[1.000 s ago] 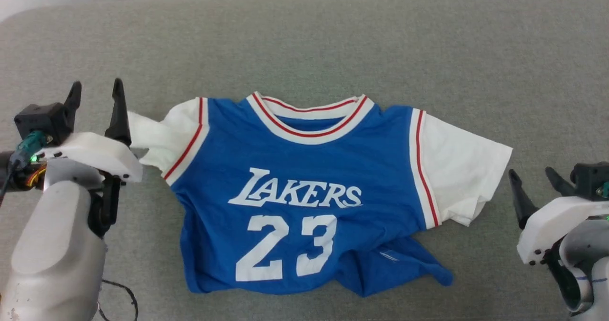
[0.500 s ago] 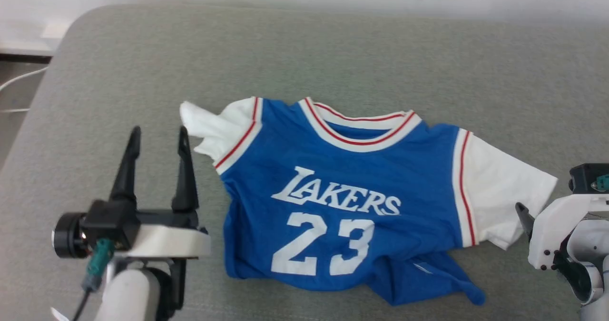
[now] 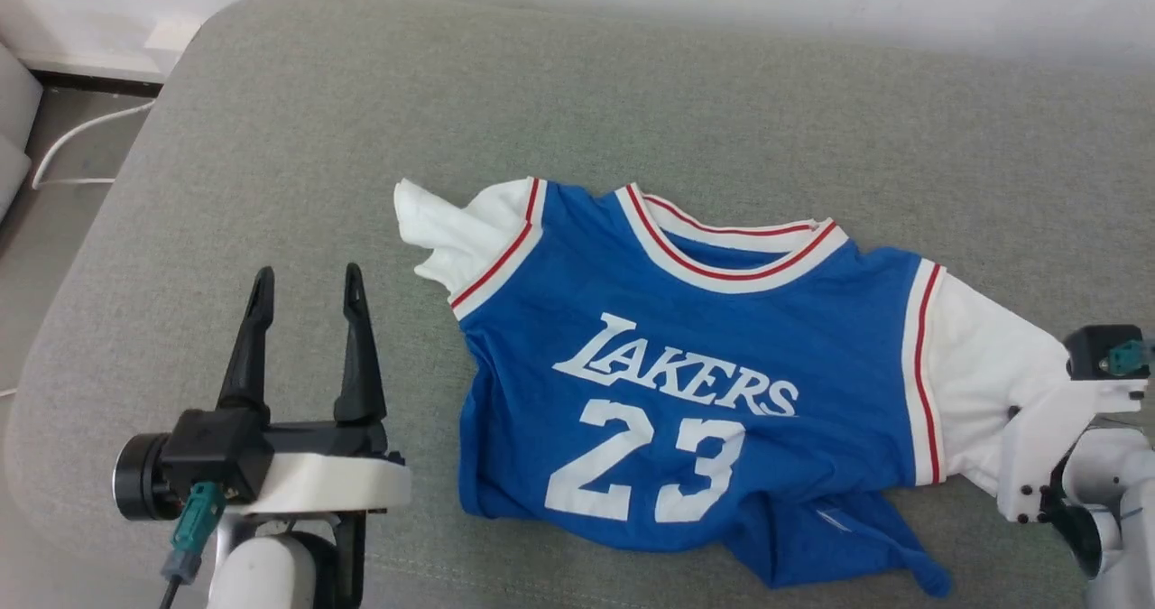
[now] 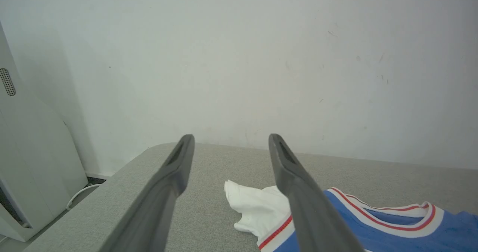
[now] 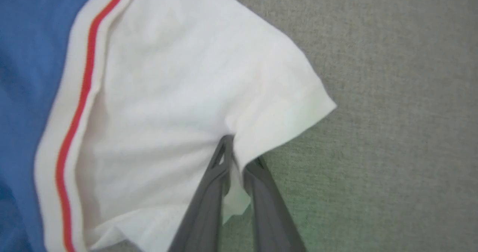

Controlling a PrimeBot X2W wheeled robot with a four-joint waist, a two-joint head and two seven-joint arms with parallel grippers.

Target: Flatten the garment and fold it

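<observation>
The right gripper [image 5: 242, 152] has its fingers nearly together, pinching the hem of a white sleeve [image 5: 168, 95] of the shirt [image 3: 686, 320], whose blue body spreads away to its left. The left gripper [image 3: 307, 271] stands wide open and empty. The shirt lies on the grey cushion [image 3: 632, 95] near its right side, not touching it.

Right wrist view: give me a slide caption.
Right jaws pinch the garment by its white sleeve edge, on the grey fabric surface.

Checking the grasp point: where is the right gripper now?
At the robot's right: in the right wrist view, the right gripper pinches the cuff edge of the garment, on its white sleeve.
</observation>
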